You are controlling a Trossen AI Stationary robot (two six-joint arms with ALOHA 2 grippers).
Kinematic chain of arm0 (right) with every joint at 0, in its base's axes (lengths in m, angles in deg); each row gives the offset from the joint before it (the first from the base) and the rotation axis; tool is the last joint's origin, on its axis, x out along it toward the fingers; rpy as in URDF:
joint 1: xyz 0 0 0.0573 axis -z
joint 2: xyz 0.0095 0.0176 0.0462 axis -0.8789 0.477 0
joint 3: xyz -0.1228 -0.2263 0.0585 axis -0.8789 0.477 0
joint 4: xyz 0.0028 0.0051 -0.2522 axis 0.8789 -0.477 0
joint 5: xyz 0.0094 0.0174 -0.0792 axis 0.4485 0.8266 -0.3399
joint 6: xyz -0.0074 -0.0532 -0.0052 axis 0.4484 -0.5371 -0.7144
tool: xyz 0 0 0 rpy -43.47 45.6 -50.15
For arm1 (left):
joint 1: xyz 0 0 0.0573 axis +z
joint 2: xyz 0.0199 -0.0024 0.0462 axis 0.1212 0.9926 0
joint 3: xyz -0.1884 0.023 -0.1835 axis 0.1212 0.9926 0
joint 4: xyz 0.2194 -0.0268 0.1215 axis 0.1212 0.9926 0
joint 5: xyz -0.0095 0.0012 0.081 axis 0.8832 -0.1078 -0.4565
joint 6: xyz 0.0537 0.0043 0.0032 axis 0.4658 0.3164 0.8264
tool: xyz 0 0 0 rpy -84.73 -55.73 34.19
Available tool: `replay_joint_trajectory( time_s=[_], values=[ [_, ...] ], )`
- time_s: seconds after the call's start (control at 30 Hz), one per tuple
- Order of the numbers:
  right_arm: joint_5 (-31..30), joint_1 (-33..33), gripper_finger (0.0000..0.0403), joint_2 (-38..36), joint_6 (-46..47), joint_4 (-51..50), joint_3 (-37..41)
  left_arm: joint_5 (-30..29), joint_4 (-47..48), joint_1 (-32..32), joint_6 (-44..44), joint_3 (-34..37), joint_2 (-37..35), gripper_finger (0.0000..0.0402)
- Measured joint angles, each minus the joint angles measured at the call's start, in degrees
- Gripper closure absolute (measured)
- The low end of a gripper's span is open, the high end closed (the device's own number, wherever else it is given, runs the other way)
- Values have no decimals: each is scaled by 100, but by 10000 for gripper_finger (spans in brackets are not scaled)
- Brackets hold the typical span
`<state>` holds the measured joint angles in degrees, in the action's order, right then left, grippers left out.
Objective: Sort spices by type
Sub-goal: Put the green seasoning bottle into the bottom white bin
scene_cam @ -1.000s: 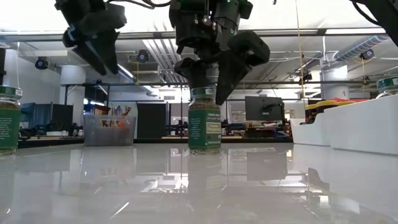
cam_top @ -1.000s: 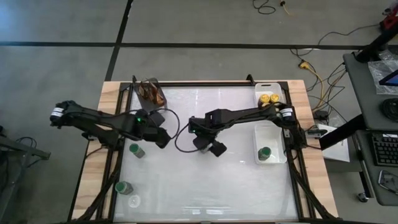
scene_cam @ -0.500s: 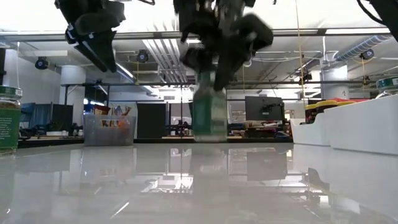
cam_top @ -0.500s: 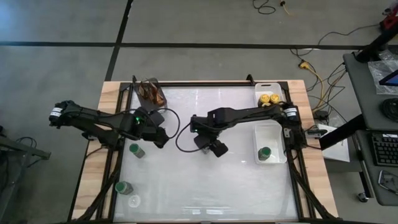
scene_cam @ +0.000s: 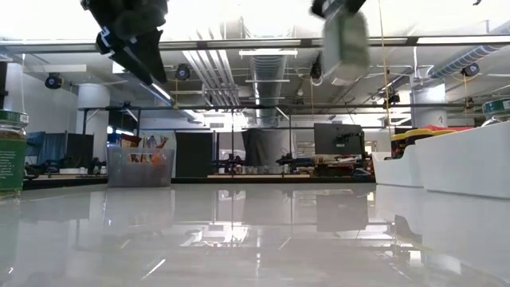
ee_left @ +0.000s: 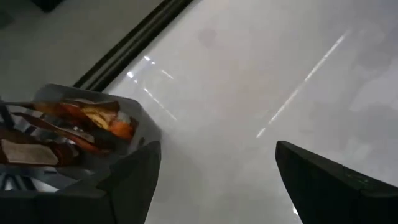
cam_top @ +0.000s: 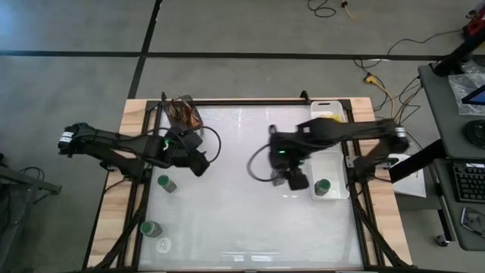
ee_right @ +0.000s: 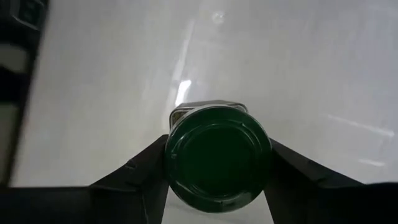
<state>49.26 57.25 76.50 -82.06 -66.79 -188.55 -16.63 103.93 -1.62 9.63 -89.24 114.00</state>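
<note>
Item: green-lidded spice jar (ee_right: 217,155), pinched between the fingers of the right gripper (cam_top: 292,176). A second ago we logged it standing on the white table (cam_top: 227,220) at frame centre; now it hangs clear of the surface, upper right in the low view, carried to just beside the near white tray (cam_top: 331,161), where one green-lidded jar (cam_top: 323,186) already sits. We judge this a green-type delivery under way. The far tray (cam_top: 324,107) holds the yellow-lidded jars (cam_top: 328,120). Left gripper (cam_top: 198,164): fingers spread, empty, left of centre, moved only slightly. Two green-lidded jars (cam_top: 164,183) remain at lower left.
</note>
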Motion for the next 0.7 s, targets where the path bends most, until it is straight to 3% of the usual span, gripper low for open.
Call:
replay_joint_trajectory(
  time_s=[0.27,0.43,0.7],
  values=[
    [-1212,-222,204,-1943,1755,-100,1707,-130,-173,312,203,0,4,102],
    [-1547,-221,204,-2951,2622,-153,2866,-127,-540,350,464,0,2,102],
    [-1780,-221,204,-3820,3346,-343,4129,-122,-751,356,568,0,2,102]
  ],
)
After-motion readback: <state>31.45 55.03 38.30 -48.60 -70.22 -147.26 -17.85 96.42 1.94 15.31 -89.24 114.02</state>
